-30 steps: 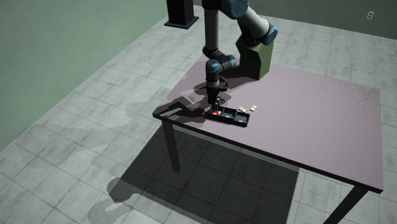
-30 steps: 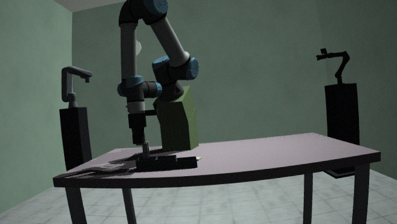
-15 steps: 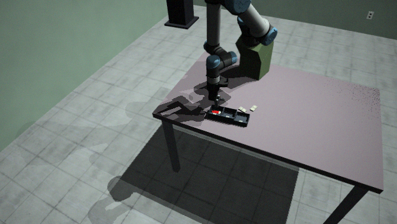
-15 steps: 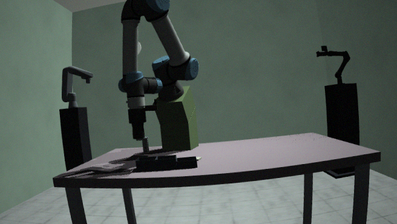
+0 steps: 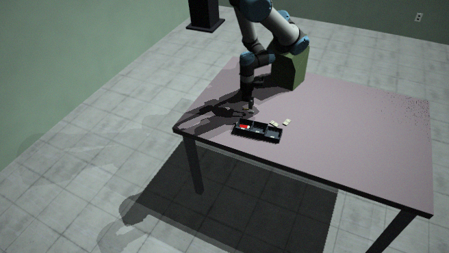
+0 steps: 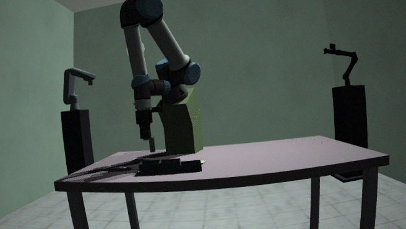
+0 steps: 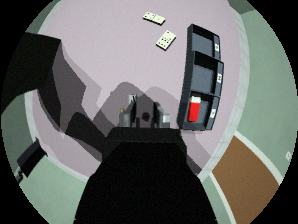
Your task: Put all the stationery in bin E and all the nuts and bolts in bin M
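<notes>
With the arm (image 5: 285, 29) (image 6: 167, 43) reaching down at the left of the table (image 5: 345, 137) (image 6: 278, 155) (image 7: 100, 37), the gripper (image 5: 250, 105) (image 6: 151, 150) (image 7: 144, 112) points downward above the surface. Jaws: partway open, roughly mid-range; nothing gripped.

Red-and-white block (image 5: 244, 126) (image 7: 194, 109): lies in the left-end bin (image 5: 236, 130) (image 7: 182, 118) of the dark row in the top view, the lowest of the three in the wrist view. Its label is too small to read surely.

Middle bin (image 5: 259, 127) (image 7: 204, 74) and far-end bin (image 5: 274, 133) (image 7: 202, 42): no contents seen in either. All three stand end to end on the table.

Small parts, left of centre in the wrist view: a brass-coloured piece (image 5: 246, 109) (image 7: 122, 110) beside the left-hand finger, and a grey piece (image 5: 251, 111) (image 7: 132, 97) near that finger's tip. A dark round spot shows between the fingers; identity cannot be told. Parts too small to name.

Two dominoes (image 5: 274, 123) (image 7: 165, 40) lie apart on the table, at upper centre of the wrist view, near the bins.
</notes>
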